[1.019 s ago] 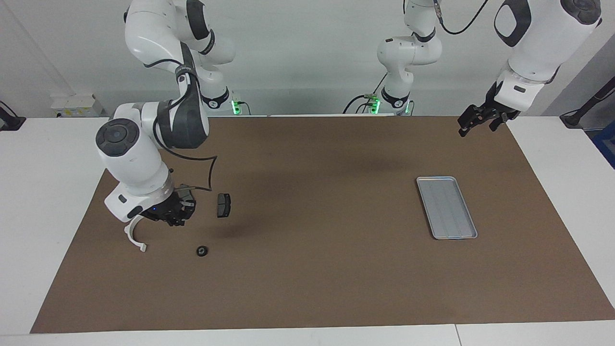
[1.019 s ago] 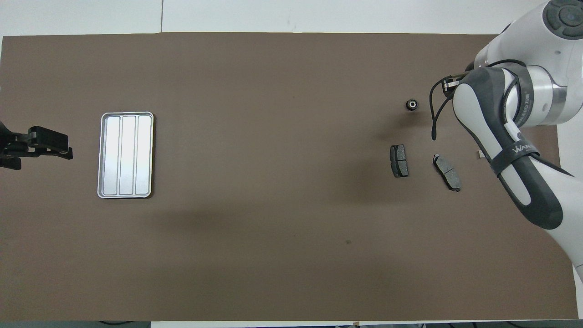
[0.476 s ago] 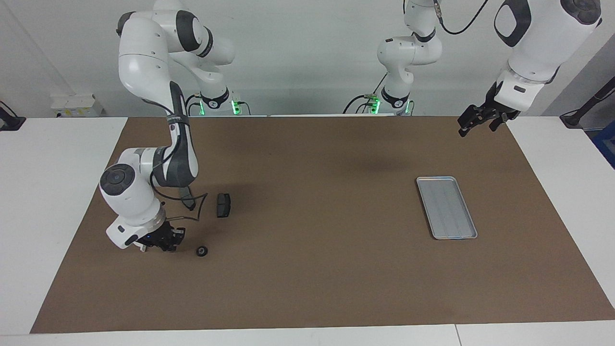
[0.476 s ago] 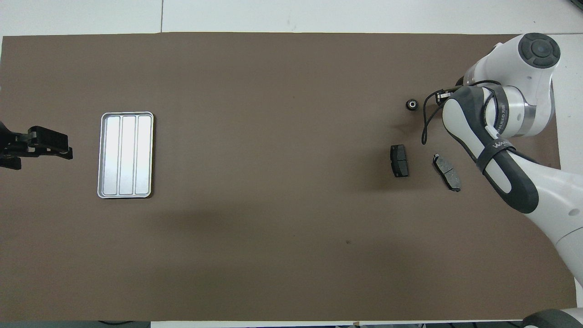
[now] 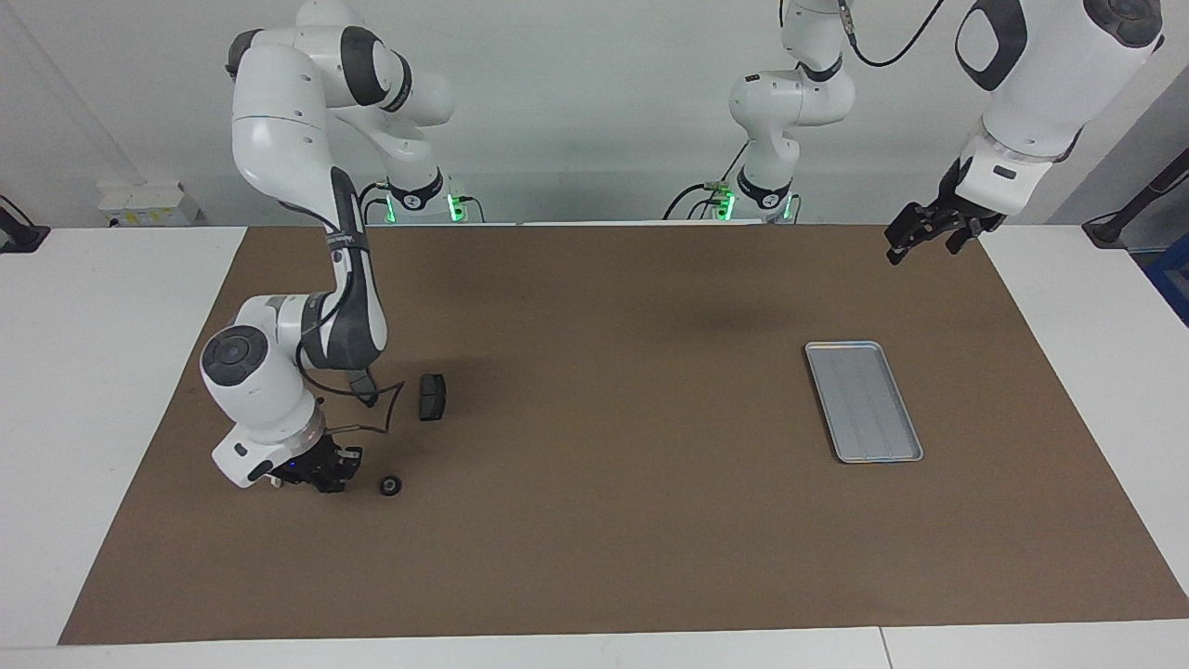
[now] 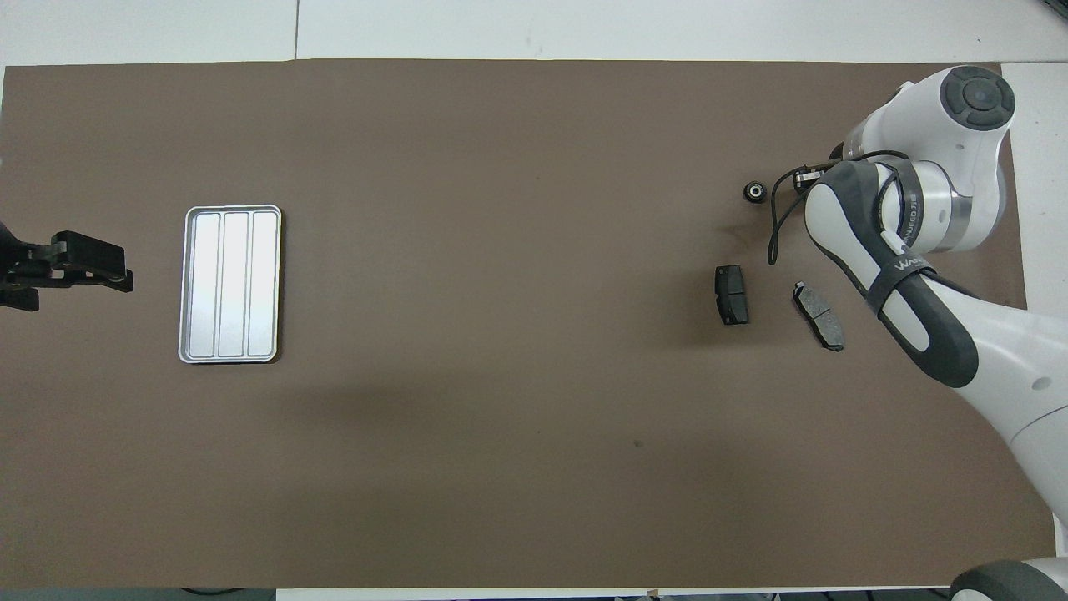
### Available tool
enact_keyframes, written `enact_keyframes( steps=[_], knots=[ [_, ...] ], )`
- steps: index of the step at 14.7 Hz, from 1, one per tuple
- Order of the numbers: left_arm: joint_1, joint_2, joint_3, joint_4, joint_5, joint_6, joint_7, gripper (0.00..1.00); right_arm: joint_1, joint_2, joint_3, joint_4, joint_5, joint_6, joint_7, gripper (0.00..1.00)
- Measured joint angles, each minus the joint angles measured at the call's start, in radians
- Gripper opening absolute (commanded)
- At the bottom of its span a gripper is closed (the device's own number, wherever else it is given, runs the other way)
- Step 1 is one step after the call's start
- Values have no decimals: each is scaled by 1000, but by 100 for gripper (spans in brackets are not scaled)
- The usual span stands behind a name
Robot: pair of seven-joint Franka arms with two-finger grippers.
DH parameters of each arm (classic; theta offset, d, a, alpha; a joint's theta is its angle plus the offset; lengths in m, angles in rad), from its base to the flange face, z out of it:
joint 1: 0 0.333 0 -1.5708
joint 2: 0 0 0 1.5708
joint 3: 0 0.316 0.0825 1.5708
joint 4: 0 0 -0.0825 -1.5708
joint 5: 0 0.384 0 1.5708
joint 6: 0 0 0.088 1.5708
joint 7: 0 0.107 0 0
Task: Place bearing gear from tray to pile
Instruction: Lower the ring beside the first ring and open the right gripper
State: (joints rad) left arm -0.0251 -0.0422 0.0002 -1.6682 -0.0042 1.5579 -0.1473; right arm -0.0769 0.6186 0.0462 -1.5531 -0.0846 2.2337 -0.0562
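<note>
The bearing gear point(image 5: 391, 484) point(image 6: 754, 191), a small black ring, lies on the brown mat at the right arm's end of the table, not on the tray. The silver tray point(image 5: 864, 400) point(image 6: 230, 284) holds nothing and sits at the left arm's end. The pile lies by the gear: one dark brake pad point(image 5: 431, 397) point(image 6: 732, 294), a second brake pad point(image 6: 818, 315), and a white arc almost wholly hidden under the right arm, only its tip point(image 5: 274, 480) showing. My right gripper point(image 5: 330, 476) is shut and low at the mat beside the gear. My left gripper point(image 5: 924, 247) point(image 6: 117, 269) waits open in the air.
The brown mat point(image 5: 604, 539) covers most of the white table. The right arm's forearm and a loose black cable point(image 5: 385, 400) hang over the pile. The raised left hand is over the mat's edge beside the tray.
The right arm has dropped its hand almost straight down beside the gear, and the arm now hides most of the white arc. The gear, pads, tray and left arm have not moved.
</note>
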Motion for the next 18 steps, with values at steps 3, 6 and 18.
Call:
enact_keyframes(
  steps=[3,6,18],
  knots=[
    [0,0,0,0,0,0,0,100,0,0,0,-9,0,14,0,100],
    [0,0,0,0,0,0,0,100,1,0,1,-14,0,21,0,100],
    [0,0,0,0,0,0,0,100,41,-312,16,11,0,-319,0,100]
  ],
)
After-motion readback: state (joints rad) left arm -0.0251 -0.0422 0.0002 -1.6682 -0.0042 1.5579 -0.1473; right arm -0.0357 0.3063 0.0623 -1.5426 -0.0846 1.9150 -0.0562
